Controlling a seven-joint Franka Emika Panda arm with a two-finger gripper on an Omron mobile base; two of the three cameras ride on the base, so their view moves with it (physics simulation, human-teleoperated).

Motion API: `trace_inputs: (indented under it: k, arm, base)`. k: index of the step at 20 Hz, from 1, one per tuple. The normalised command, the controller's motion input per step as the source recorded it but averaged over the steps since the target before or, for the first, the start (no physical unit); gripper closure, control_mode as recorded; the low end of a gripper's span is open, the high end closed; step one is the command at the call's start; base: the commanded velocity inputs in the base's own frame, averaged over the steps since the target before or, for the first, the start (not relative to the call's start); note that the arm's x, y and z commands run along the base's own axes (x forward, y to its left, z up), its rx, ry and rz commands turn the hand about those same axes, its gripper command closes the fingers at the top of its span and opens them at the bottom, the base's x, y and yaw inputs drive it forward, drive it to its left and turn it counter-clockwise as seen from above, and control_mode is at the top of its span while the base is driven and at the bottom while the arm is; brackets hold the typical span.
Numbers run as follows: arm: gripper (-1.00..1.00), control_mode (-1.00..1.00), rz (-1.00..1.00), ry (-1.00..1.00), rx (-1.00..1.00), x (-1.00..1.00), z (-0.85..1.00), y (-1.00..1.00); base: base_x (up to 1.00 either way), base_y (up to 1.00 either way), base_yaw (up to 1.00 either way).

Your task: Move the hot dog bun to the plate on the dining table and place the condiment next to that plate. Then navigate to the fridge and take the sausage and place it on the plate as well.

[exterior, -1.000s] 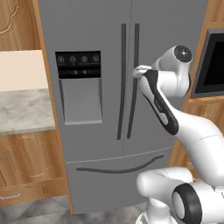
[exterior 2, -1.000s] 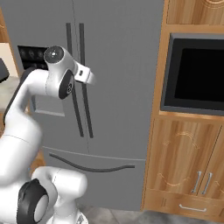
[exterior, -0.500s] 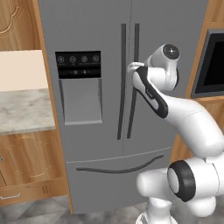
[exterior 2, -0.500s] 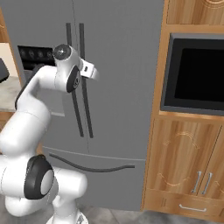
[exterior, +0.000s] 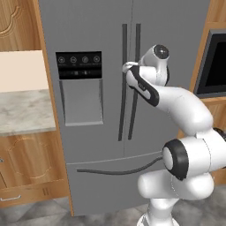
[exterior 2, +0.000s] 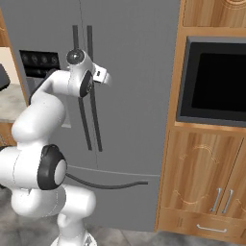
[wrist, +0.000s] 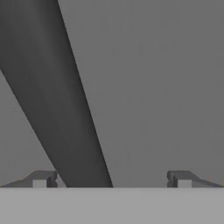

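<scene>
The tall grey fridge (exterior: 97,145) (exterior 2: 129,120) stands right in front of me with both doors shut. My gripper (exterior: 128,68) (exterior 2: 106,79) is raised to the upper part of the two dark vertical door handles (exterior: 134,88) (exterior 2: 91,105). In the hand view one dark handle bar (wrist: 65,109) runs slantwise across the grey door (wrist: 166,87) and passes between my fingertips (wrist: 41,178), close to the left one. The gripper (wrist: 111,179) is open and holds nothing. The sausage is hidden behind the shut doors. The hot dog bun, plate, condiment and dining table are out of view.
A black built-in oven (exterior 2: 216,79) sits in wooden cabinets (exterior 2: 202,178) to the fridge's right. On the left are a marbled counter (exterior: 22,110) over wooden drawers and the door's dispenser panel (exterior: 79,88). A curved drawer handle (exterior: 114,170) runs low across the fridge.
The hand has swung in toward the fridge door, reaching the upper part of the handles. The jaws have stayed open. The base has not moved.
</scene>
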Motion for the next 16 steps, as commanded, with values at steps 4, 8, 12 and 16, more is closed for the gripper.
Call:
trace_inputs:
  k: [4,8,12,16]
  arm:
    - [-1.00,-1.00,0.00,0.00,0.00,0.42,-0.15,0.01]
    - [1.00,-1.00,0.00,-0.01,0.00,0.41,-0.23,0.01]
    - [1.00,-1.00,0.00,-0.02,0.00,0.30,-0.24,0.00]
    - [1.00,-1.00,0.00,0.02,-0.01,0.11,-0.15,0.00]
  base:
    - [0.00,0.00,0.00]
    - [0.00,0.00,0.00]
    - [0.00,0.00,0.00]
    - [0.00,0.00,0.00]
